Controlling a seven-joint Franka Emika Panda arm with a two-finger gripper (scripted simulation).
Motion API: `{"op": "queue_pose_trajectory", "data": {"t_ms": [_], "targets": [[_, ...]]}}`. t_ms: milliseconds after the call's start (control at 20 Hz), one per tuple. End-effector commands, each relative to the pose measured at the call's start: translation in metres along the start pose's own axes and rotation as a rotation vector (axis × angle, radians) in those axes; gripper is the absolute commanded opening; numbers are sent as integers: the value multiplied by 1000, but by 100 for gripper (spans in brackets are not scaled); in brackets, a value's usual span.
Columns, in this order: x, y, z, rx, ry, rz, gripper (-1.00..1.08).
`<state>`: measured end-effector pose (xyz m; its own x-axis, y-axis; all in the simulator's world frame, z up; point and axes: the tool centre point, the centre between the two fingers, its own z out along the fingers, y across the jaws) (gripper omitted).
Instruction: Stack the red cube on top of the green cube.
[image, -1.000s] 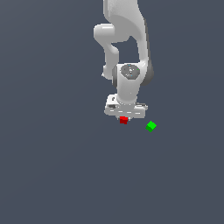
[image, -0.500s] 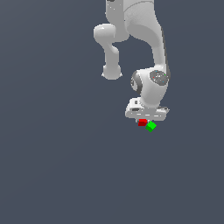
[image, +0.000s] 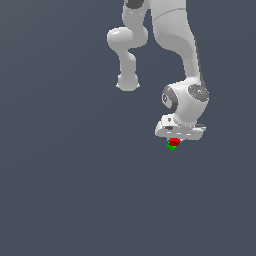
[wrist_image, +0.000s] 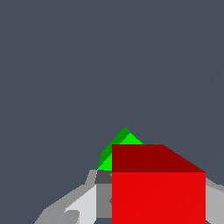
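The red cube (image: 174, 142) hangs just under the white hand, held in my gripper (image: 174, 141), which is shut on it. Directly beneath it a sliver of the green cube (image: 171, 147) shows on the grey floor; whether the two touch I cannot tell. In the wrist view the red cube (wrist_image: 158, 188) fills the near field between the grey fingers (wrist_image: 81, 203), and the green cube (wrist_image: 121, 144) peeks out behind it, mostly covered.
The white arm (image: 170, 40) rises above the cubes toward the top of the exterior view. Plain dark grey floor (image: 65, 190) surrounds them on every side.
The arm has carried the red cube toward the exterior view's right, from beside the green cube to right above it.
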<state>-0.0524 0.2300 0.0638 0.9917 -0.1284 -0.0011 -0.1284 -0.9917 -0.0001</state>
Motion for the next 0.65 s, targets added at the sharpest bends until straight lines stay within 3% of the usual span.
{"op": "queue_pose_trajectory", "data": {"t_ms": [0,100,150,600], "targets": [[1,-4,1,0,1,2,-100],[1,-4,0,0,1,2,-100],[1,-4,0,0,1,2,100],[1,-4,0,0,1,2,100]]}}
